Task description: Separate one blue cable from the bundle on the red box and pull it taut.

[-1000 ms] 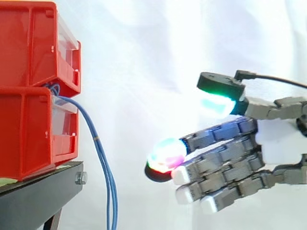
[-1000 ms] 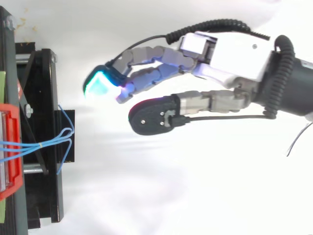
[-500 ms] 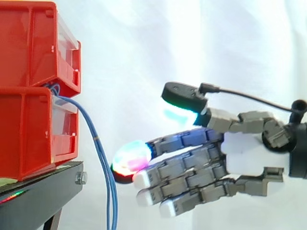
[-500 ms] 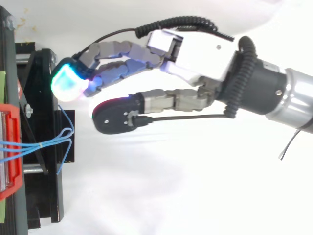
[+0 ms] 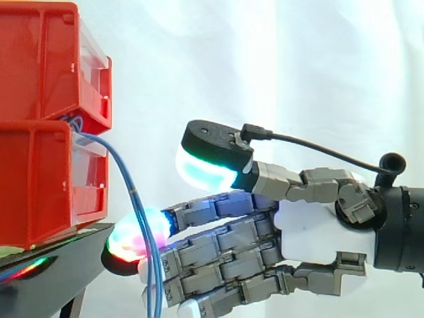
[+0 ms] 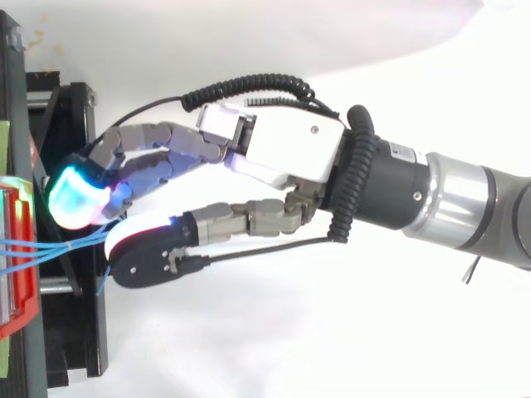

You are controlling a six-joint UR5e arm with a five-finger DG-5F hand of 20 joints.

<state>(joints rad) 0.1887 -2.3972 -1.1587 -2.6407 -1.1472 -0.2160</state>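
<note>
Looking at your hand [image 5: 311, 228] from the side, you've got it reaching level toward the stacked red boxes. The fingers [image 5: 225, 255] are stretched out nearly straight and the thumb [image 5: 212, 149] sits apart above them, so it's spread wide and not clamped on anything I can make out. The blue cables [image 5: 122, 175] come out where the lower red box [image 5: 40, 179] meets the upper red box [image 5: 40, 59], just ahead of and above your fingertips. They droop down in a loose curve right across the front of the glowing fingertip pad [image 5: 132, 242]. From the top view, the strands [image 6: 41, 247] run from the box edge toward the gap between your thumb [image 6: 153, 253] and the fingers, with the thumb tip just beside them. I honestly can't tell if any pad is actually touching a strand. The bundle looks slack, with the strands spreading apart past the tie. The black stand [image 5: 59, 265] sits below and ahead of your fingertips, and the white curtain [image 5: 278, 66] hangs behind the hand.
</note>
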